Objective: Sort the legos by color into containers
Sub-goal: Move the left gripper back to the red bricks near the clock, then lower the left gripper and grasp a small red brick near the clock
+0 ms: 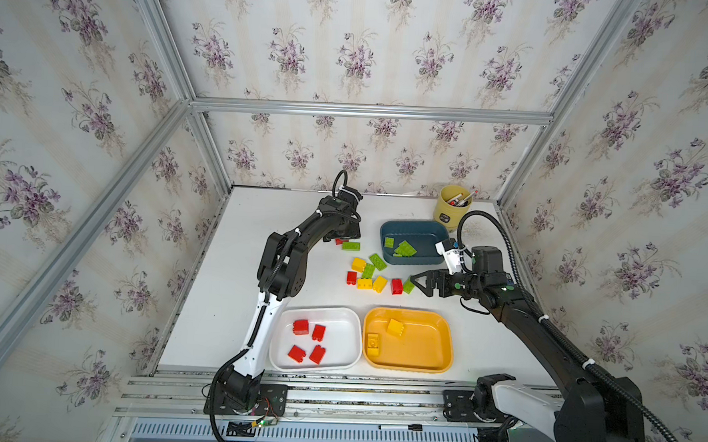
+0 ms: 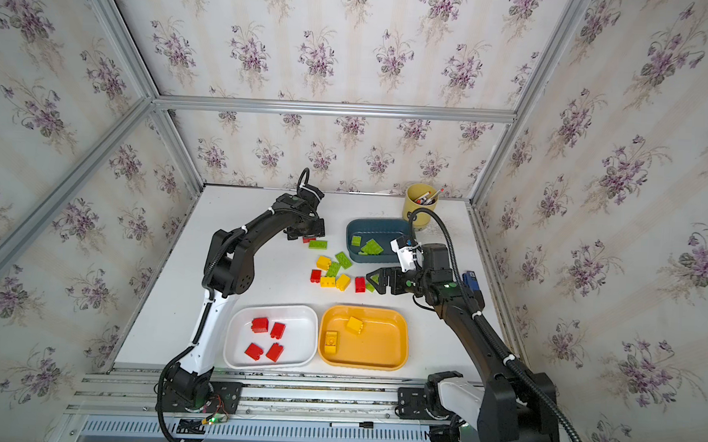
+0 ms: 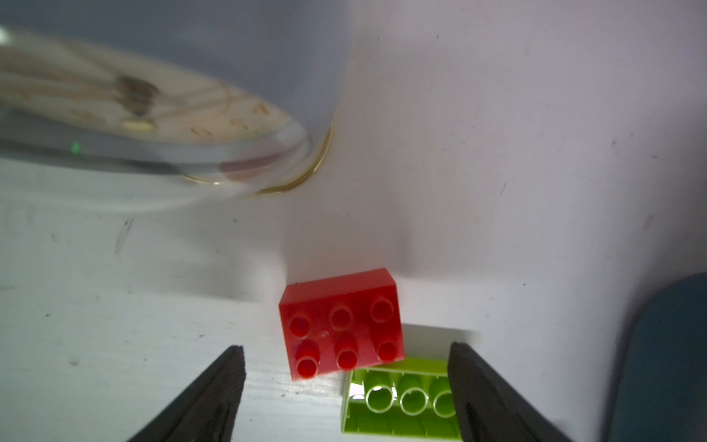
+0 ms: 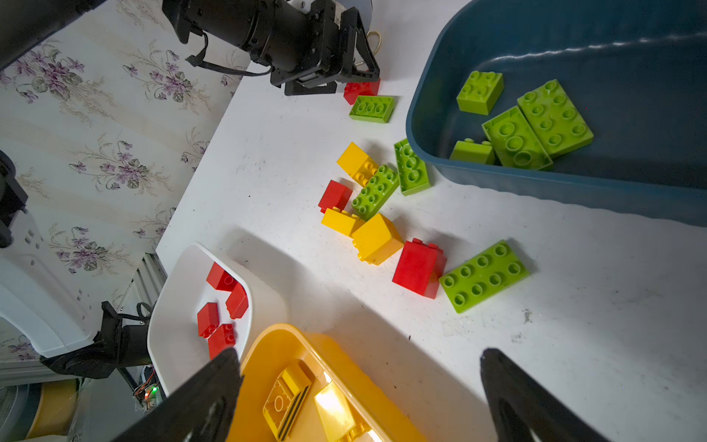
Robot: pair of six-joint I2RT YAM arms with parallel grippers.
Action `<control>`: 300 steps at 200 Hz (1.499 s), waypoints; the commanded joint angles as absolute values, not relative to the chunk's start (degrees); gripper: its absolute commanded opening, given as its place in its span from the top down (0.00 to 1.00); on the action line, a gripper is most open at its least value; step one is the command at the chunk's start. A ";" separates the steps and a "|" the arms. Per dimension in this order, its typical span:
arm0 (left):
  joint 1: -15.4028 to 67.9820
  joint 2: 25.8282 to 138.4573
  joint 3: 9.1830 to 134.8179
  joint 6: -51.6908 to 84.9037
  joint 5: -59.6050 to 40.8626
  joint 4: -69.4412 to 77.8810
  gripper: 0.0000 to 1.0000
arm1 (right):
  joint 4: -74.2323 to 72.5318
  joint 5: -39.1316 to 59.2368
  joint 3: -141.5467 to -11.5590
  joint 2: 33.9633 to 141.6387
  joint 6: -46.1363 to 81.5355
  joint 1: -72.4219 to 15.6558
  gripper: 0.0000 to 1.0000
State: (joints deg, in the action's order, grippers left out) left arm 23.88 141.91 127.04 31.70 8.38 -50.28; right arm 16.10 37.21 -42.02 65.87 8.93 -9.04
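Note:
My left gripper is open and low over the table's far middle. A red lego lies just ahead of its fingertips. An upturned green lego rests against one finger. My right gripper hangs open and empty beside a flat green lego and a red one. Several mixed legos lie between the arms. The white container holds several red legos. Two yellow ones are in the orange-yellow container, and several green ones in the teal container.
A yellow pen cup stands at the back right, behind the teal container. Two markers lie on the front rail below the table. A blurred clock sits just beyond the left gripper. Aluminium frame posts run along the table's sides.

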 commanded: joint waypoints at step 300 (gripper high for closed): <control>23.45 140.71 132.00 26.84 11.17 -57.88 0.21 | 14.10 38.57 -45.60 70.11 7.37 -9.07 0.00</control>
